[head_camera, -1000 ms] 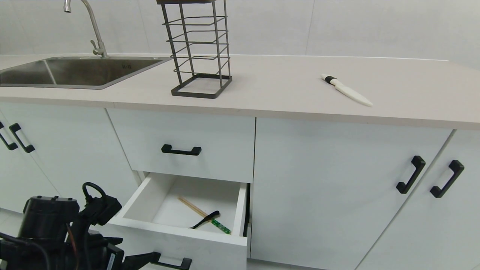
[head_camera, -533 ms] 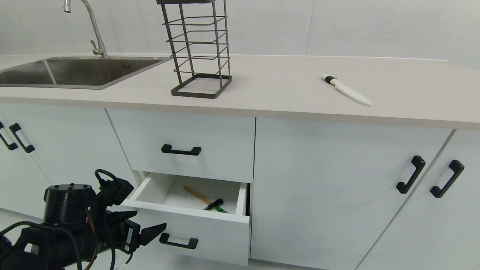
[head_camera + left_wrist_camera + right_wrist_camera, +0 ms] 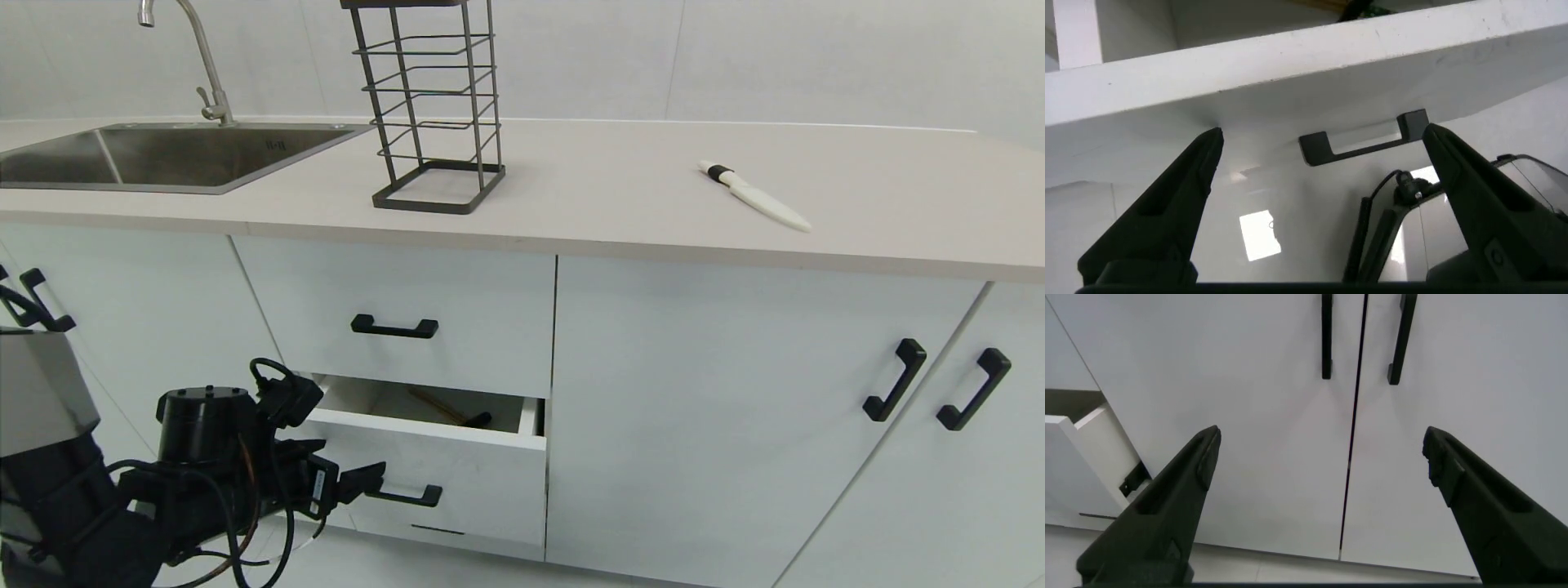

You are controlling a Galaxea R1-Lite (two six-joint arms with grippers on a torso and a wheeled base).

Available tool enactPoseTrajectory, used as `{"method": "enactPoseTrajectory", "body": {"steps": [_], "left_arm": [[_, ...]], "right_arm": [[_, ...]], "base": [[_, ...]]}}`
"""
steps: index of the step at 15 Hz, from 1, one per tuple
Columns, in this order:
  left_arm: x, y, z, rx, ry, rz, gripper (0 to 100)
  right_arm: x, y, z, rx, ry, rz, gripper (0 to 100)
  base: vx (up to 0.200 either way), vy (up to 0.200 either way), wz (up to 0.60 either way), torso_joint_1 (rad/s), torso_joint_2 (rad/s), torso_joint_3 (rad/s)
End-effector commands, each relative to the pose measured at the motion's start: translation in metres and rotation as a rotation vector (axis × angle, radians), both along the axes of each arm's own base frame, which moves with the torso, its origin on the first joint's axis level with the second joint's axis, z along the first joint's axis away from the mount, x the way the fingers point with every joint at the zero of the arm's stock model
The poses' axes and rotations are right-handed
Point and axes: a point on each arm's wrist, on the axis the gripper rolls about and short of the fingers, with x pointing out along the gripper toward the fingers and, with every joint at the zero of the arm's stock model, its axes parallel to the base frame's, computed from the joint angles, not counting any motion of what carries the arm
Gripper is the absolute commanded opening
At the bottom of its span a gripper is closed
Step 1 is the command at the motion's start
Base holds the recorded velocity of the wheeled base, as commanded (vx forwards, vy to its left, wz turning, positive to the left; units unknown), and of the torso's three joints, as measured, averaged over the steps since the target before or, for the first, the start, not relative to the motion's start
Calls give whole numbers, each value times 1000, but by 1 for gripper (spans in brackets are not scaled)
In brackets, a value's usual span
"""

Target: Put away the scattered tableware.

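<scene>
Your left claw (image 3: 369, 483) is spread open at the drawer (image 3: 457, 465) front, by its handle (image 3: 408, 495). Press squarely near the middle so it shuts straight over the chopsticks (image 3: 433, 402) inside; the knife (image 3: 755, 196) lies on the table (image 3: 612, 188), well apart.

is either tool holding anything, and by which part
Nothing is held. The left tool is open, facing the drawer handle; the right tool is open, empty.
</scene>
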Motion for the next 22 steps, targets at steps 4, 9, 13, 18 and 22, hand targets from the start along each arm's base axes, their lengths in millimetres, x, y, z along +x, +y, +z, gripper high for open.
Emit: {"method": "enactPoseTrajectory", "body": {"steps": [4, 9, 13, 18, 22], "left_arm": [[29, -5, -4, -11, -55, 0, 100], [49, -7, -3, -22, -105, 2, 100], [55, -12, -6, -24, -108, -8, 100], [14, -8, 7, -18, -102, -24, 100], [-69, 2, 51, -52, -262, -40, 100]], "right_arm": [[0, 0, 0, 0, 2, 1, 100], [0, 0, 0, 0, 2, 1, 100], [0, 0, 0, 0, 2, 1, 100], [0, 0, 0, 0, 2, -1, 100], [0, 0, 0, 0, 2, -1, 100]], "base": [[0, 0, 0, 0, 0, 0], [0, 0, 0, 0, 0, 0], [0, 0, 0, 0, 0, 0], [0, 0, 0, 0, 0, 0], [0, 0, 0, 0, 0, 0]]}}
